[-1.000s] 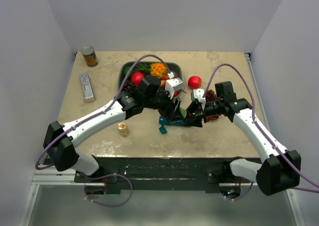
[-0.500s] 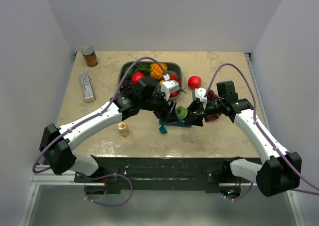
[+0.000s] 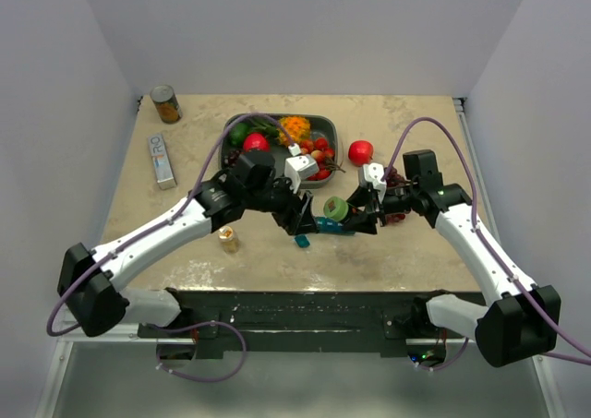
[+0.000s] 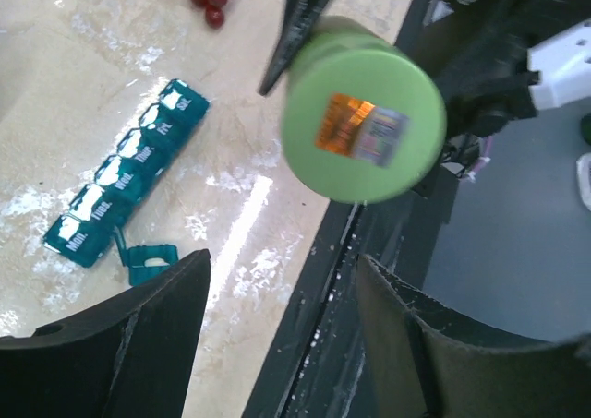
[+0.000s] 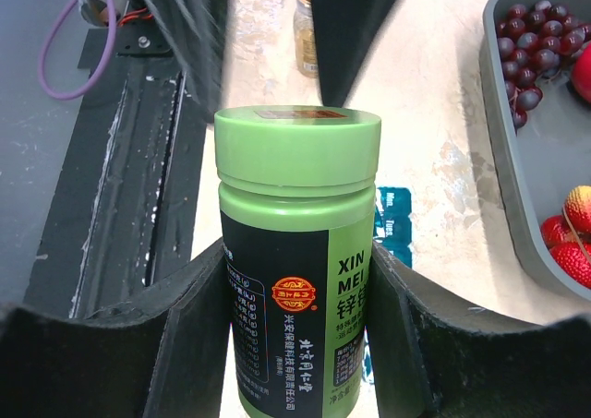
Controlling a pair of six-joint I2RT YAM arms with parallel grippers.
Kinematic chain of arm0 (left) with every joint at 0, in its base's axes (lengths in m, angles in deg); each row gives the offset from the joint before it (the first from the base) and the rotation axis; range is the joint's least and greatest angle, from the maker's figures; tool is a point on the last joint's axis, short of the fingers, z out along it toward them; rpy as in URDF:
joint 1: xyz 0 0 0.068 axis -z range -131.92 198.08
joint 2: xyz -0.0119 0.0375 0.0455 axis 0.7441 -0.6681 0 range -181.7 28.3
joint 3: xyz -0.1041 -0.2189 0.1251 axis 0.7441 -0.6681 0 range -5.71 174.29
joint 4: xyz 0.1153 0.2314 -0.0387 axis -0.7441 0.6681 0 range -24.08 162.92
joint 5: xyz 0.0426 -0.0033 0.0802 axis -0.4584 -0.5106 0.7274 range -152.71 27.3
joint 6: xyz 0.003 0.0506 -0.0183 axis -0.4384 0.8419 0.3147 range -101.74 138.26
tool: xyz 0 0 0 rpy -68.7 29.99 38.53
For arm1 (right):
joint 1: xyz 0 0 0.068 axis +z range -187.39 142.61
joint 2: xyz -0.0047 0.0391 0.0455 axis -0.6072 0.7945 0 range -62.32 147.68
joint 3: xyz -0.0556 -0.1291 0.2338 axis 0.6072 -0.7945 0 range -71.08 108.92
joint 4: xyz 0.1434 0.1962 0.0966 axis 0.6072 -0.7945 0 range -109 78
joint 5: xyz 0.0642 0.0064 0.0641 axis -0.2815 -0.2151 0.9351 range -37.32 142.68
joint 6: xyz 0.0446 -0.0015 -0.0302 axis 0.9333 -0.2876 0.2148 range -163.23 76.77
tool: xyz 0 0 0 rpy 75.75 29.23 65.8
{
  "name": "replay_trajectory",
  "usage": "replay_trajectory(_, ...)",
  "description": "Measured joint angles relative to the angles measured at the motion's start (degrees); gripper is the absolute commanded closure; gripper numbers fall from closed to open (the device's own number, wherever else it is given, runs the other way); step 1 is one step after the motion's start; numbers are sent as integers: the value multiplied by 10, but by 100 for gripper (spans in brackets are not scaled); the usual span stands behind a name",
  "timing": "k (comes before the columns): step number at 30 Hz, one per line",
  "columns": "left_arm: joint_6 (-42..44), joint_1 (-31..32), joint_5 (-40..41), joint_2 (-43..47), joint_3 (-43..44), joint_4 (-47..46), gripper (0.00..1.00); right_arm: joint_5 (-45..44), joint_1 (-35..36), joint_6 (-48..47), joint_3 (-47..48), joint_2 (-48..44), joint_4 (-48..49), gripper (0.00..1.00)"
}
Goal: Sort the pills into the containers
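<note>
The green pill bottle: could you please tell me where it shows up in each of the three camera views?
Top external: the green pill bottle sits near the picture's centre, small and tilted.
Left wrist: upper middle, its round lid facing the camera.
Right wrist: centre, upright, filling the foreground with its label in view.
Shared landmark: the teal containers, close by the bottle in every view.

Glossy green plastic bottle, translucent teal plastic containers, mottled, faintly shiny stone-look table.
</note>
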Motion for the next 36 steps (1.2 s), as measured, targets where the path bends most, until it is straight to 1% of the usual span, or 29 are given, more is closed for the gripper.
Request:
replay_trajectory(2,-11,0,-12,32,-19,-14,28,-1,0,0,0,0,0,100)
replay_trajectory(4,-30,0,-18,66,-35,-31,22,-2,0,0,0,0,0,100)
replay_trajectory(6,-73,0,-12,101,-44,-59,22,-2,0,-1,0,0,0,100)
replay_trajectory(9,-143,0,11,123,-51,-108,19,-3,0,-2,0,0,0,100)
replay_trajectory(12,-214,0,40,121,-58,-144,15,-3,0,-3,0,0,0,100)
replay_trajectory(14,-247,1,55,111,-59,-153,13,-3,0,-3,0,0,0,100)
replay_trajectory(18,-282,9,85,79,-53,-155,13,-3,0,-4,0,0,0,100)
replay_trajectory(23,-287,24,93,43,-40,-151,13,-4,0,-4,0,0,0,100)
replay_trajectory(28,-286,34,93,30,-27,-151,13,-3,0,-4,0,0,0,100)
replay_trajectory(32,-285,39,93,22,-12,-151,16,-3,0,-4,0,0,0,100)
replay_trajectory(35,-285,41,97,12,-2,-146,23,-4,0,-3,0,0,0,100)
replay_trajectory(36,-284,41,100,7,2,-143,31,-4,0,-4,0,0,0,100)
